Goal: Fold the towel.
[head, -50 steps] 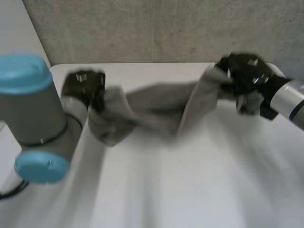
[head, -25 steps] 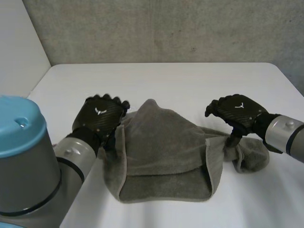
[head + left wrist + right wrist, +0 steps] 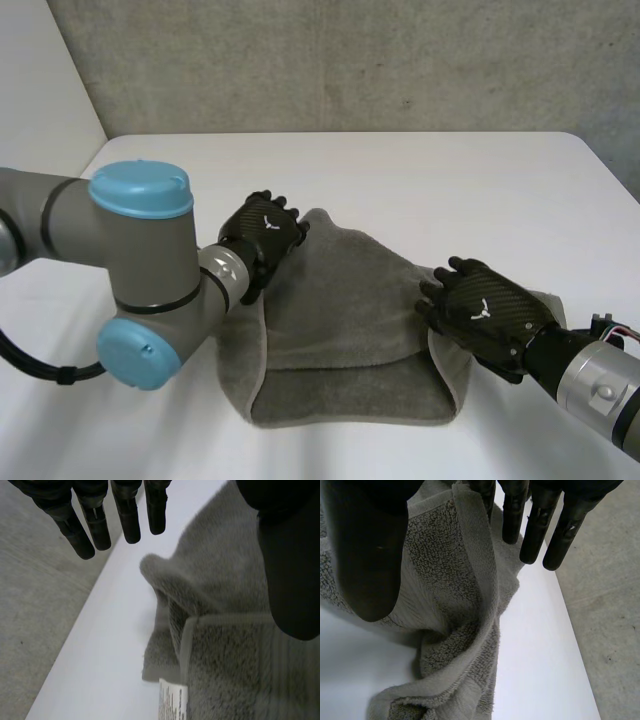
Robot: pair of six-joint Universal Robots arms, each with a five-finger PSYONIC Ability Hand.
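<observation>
A grey towel (image 3: 345, 320) lies rumpled and loosely doubled over in the middle of the white table (image 3: 400, 170). My left hand (image 3: 262, 232) hovers at its far left edge with straight fingers. In the left wrist view the left hand (image 3: 127, 517) is open above the towel (image 3: 225, 650), whose white label (image 3: 172, 700) shows beneath the palm. My right hand (image 3: 480, 312) rests over the towel's right edge. The right wrist view shows the right hand (image 3: 367, 555) open, fingers straight, with a bunched towel fold (image 3: 455, 595) between thumb and fingers but not pinched.
The left arm's elbow (image 3: 140, 270) reaches across the table's near left part, close to the towel's left side. A grey wall (image 3: 350, 60) stands behind the far table edge. Bare white table surrounds the towel.
A second ago both hands held the towel stretched in the air at the far side. They have let go, the towel lies on the table, and the right hand has come nearer.
</observation>
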